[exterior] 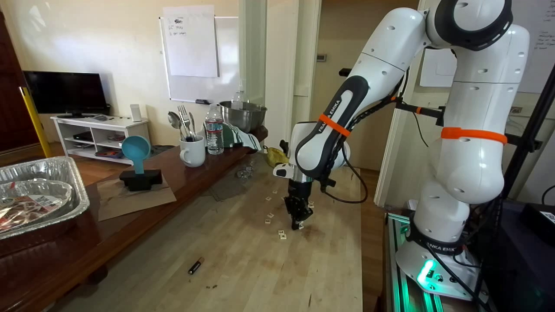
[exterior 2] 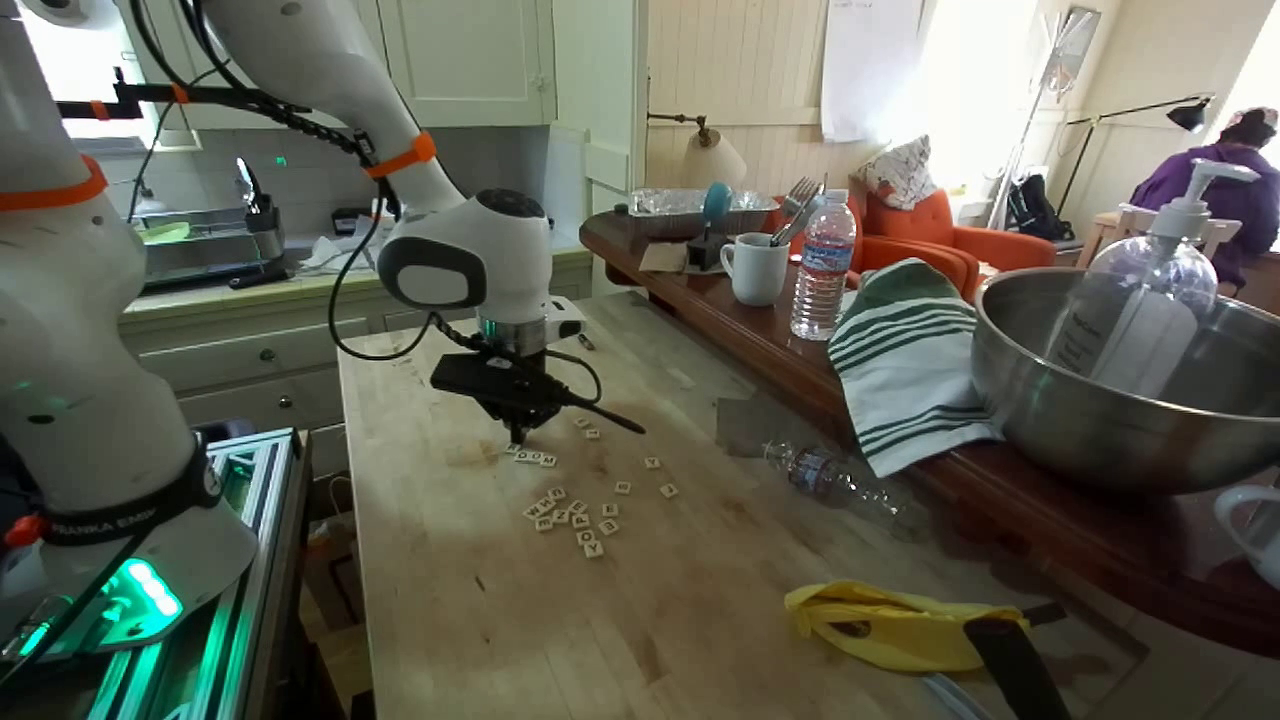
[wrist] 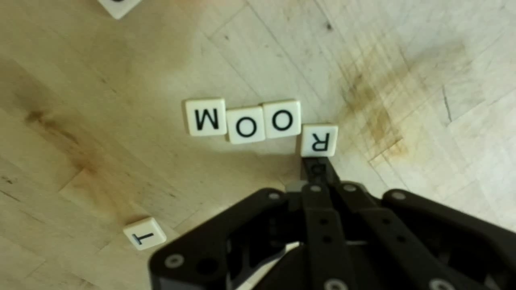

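The hand (wrist: 318,162), fully closed and empty, meets the R tile (wrist: 319,140) at its edge, while the wrist view cuts off another tile (wrist: 119,6).

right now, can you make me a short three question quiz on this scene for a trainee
1. True or false: the black two-fingered gripper has its jaws closed together.
2. Which letter is printed on the square white tile nearest to it?
3. What holds the silver metal cutlery?

Key: 1. True. 2. R. 3. The white mug with a handle.
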Robot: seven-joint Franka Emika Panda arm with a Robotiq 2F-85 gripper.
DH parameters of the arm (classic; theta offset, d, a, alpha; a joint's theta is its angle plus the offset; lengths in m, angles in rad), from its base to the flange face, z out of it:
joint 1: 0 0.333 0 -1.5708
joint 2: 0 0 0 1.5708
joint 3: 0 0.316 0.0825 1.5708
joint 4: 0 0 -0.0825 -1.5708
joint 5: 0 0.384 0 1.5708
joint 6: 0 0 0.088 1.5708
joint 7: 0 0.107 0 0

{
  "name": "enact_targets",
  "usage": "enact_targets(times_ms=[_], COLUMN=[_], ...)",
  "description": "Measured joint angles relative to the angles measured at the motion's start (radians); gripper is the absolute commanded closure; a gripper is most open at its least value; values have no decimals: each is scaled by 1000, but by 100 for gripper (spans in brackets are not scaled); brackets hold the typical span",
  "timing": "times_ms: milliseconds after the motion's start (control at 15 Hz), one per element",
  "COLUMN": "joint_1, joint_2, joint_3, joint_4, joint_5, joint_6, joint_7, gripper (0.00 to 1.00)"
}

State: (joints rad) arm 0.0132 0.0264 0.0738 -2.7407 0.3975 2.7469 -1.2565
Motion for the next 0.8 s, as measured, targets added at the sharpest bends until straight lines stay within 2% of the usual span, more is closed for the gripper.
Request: enact_targets(times_ms=[800], joint_1=[0], joint_2=[0], joint_3=[-1], joint_4=[0], joint_5=[-36], joint_6=[0], joint_7=[2], gripper=[100])
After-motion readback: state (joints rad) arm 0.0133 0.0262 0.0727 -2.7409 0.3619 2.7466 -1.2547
